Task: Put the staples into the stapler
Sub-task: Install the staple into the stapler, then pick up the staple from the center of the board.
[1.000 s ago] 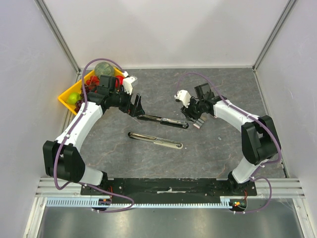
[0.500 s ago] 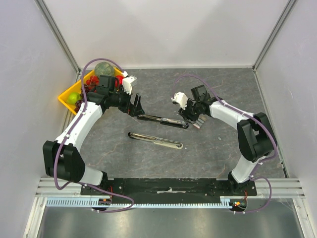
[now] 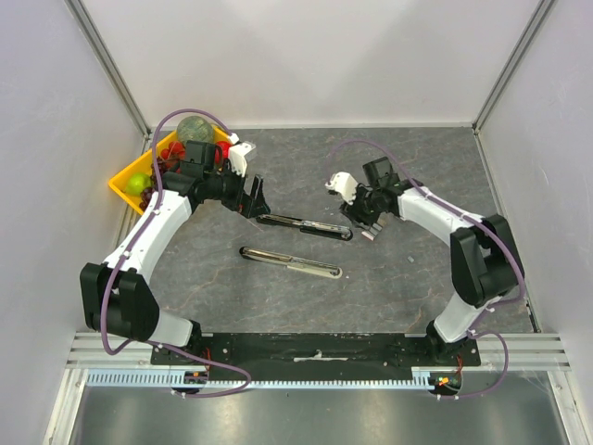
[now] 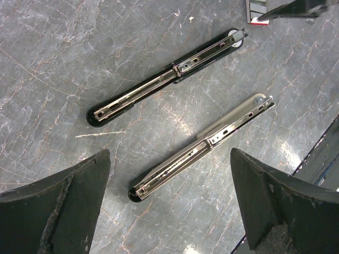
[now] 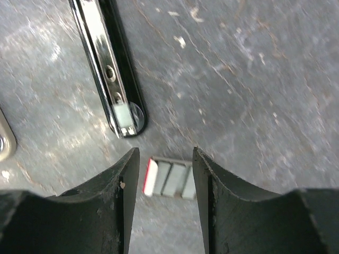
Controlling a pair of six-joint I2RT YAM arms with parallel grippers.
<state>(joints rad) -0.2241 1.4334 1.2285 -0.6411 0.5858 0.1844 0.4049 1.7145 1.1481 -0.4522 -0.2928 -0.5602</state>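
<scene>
Nearest the bases, the silver stapler [image 3: 290, 262] lies opened flat, with the black stapler [image 3: 304, 225] flat just at its 12 o'clock. Off the black one's 3 o'clock tip, the staples box [image 5: 169, 178] sits below the right gripper's [image 5: 164, 159] parted fingers, seemingly unpinched. The left gripper [image 3: 254, 197], spread wide, hovers over its 9 o'clock end. A yellow bin [image 3: 120, 183] sits far off at 10 o'clock.

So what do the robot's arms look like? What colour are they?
The left arm and right arm have white shells with chunky black joints. A thin purple cable loops along each one. Each wrist carries a small white block. The left gripper and right gripper are black, each with two wedge-shaped fingers whose pads look scuffed and grey.
</scene>
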